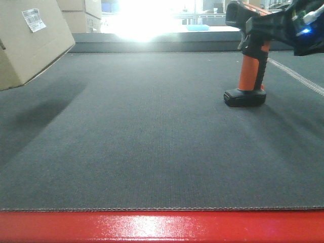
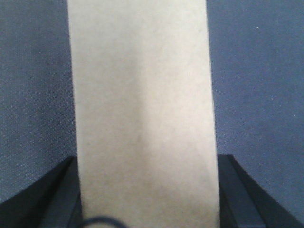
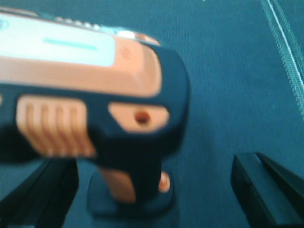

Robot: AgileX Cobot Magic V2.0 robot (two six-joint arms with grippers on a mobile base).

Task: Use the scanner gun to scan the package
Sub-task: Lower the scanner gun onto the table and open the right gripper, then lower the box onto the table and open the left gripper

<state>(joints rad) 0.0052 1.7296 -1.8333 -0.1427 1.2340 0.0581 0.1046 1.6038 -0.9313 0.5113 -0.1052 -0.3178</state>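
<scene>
The package, a brown cardboard box (image 1: 28, 45) with a white label (image 1: 34, 19), hangs tilted above the grey mat at the far left, with its shadow below. In the left wrist view the box (image 2: 142, 109) fills the gap between my left gripper's (image 2: 147, 199) black fingers (image 2: 47, 199), which are shut on it. The orange and black scanner gun (image 1: 249, 71) stands upright on its base at the right. My right gripper (image 1: 255, 23) is at its head. In the right wrist view the scanner (image 3: 95, 95) sits between the wide-apart fingers (image 3: 266, 190) of my right gripper (image 3: 154, 190), which is open.
Grey mat (image 1: 152, 131) covers the table, with a red front edge (image 1: 162, 228). A white line (image 1: 298, 76) crosses the mat at the right. More cardboard boxes (image 1: 81, 12) stand behind the table at the back left, beside strong glare.
</scene>
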